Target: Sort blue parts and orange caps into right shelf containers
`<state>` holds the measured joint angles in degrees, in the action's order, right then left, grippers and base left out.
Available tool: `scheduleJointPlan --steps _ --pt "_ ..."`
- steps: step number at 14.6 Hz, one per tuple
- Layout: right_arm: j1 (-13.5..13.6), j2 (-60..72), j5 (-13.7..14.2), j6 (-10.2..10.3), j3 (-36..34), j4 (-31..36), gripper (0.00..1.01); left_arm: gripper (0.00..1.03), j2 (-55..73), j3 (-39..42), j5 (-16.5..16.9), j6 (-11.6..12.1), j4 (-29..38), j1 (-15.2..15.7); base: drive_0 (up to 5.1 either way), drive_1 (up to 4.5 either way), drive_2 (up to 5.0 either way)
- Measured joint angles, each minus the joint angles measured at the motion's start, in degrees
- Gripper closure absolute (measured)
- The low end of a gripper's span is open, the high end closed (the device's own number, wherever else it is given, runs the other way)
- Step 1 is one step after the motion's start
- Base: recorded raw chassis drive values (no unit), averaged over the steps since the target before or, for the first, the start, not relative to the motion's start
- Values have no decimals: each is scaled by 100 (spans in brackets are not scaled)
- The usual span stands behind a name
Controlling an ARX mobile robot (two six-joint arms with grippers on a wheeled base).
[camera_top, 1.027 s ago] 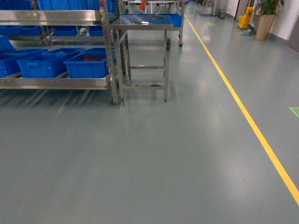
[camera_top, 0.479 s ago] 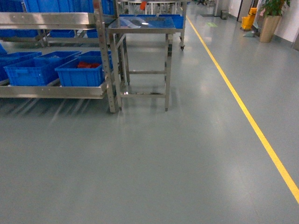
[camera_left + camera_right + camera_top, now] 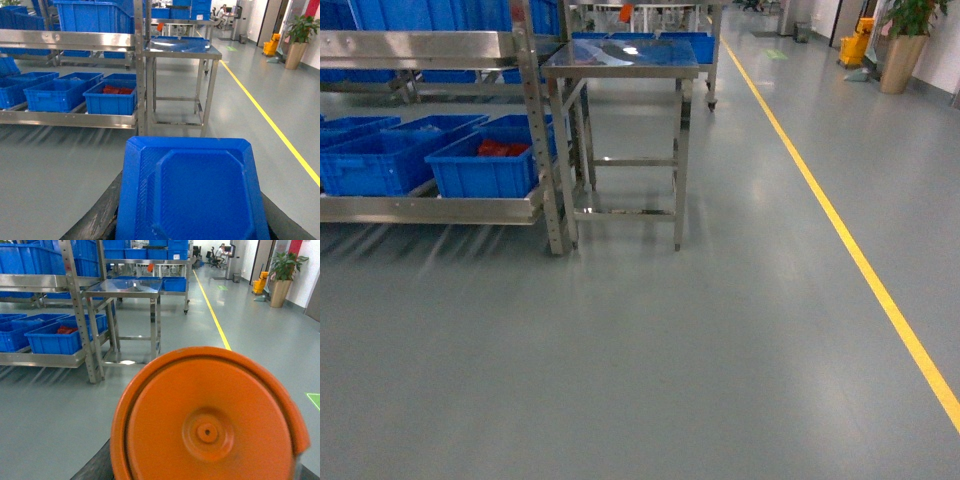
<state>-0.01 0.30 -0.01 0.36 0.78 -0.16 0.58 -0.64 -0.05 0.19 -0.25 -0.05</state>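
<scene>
In the left wrist view a blue part point(image 3: 192, 190), a flat tray-like piece with cut corners, fills the lower frame, and my left gripper point(image 3: 190, 235) is shut on it, dark fingers point(image 3: 102, 220) showing at its sides. A round orange cap point(image 3: 205, 425) fills the right wrist view, with my right gripper point(image 3: 200, 472) shut on it. The right shelf containers point(image 3: 485, 165) are blue crates on the low shelf at the left. The nearest crate point(image 3: 111, 100) holds red-orange pieces. Neither gripper shows in the head view.
A steel rack point(image 3: 535, 130) stands at the left, with a steel table point(image 3: 620, 60) beside its right end. A yellow floor line point(image 3: 840, 230) runs along the right. A potted plant point(image 3: 908, 40) and a yellow bucket point(image 3: 857, 40) stand far right.
In the head view the rack, crates and table have slid left and down and look nearer. The view has moved towards them.
</scene>
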Motion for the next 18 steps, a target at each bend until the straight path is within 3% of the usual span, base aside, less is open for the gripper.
scheduleJointPlan --steps 18 --pt "0 0 0 0 0 -31 57 61 -2 0 2 0 -17 0 4 437 -428"
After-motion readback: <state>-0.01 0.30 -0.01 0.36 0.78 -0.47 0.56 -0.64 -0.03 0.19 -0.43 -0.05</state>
